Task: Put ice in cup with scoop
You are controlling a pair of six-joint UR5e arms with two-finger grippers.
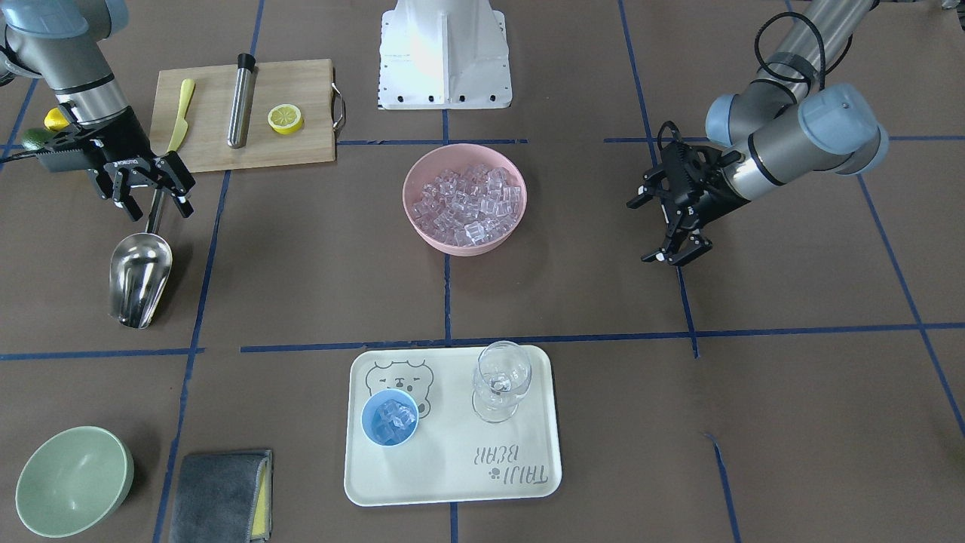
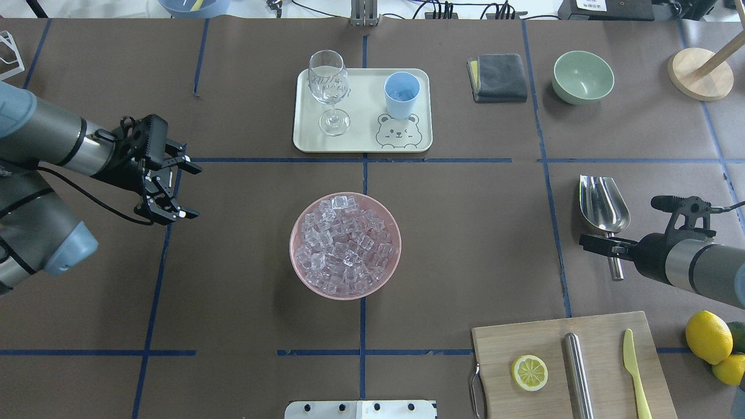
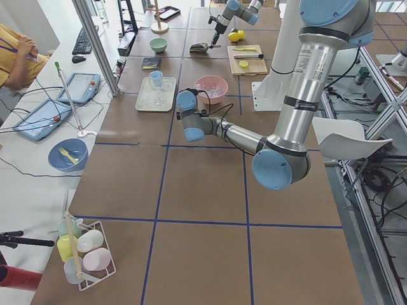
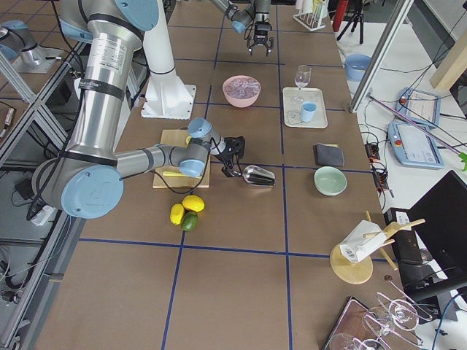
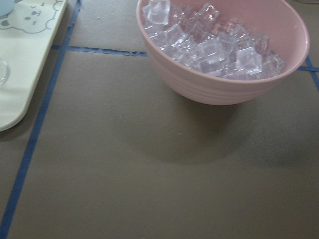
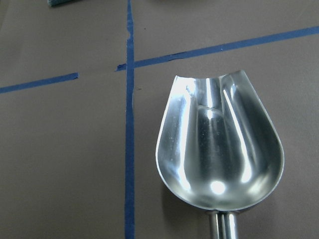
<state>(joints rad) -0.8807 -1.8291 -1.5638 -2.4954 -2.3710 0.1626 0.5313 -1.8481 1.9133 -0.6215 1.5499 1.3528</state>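
Note:
The steel scoop [image 1: 139,275] lies empty on the table at my right side, trough toward the operators; it also shows in the overhead view [image 2: 604,203] and the right wrist view [image 6: 219,149]. My right gripper [image 1: 156,202] is open, its fingers on either side of the scoop's thin handle. The light-blue cup [image 1: 390,417] stands on the cream tray [image 1: 452,483] and holds a few ice cubes. A pink bowl [image 1: 422,226] at the table's middle is full of ice [image 1: 471,204]. My left gripper [image 2: 189,192] is open and empty, hovering left of the bowl.
A clear stemmed glass [image 1: 500,381] stands on the tray beside the cup. A cutting board [image 2: 582,372] with a lemon half, a steel cylinder and a yellow knife lies near my right arm. A green bowl [image 2: 582,76] and a grey cloth [image 2: 497,77] are far right.

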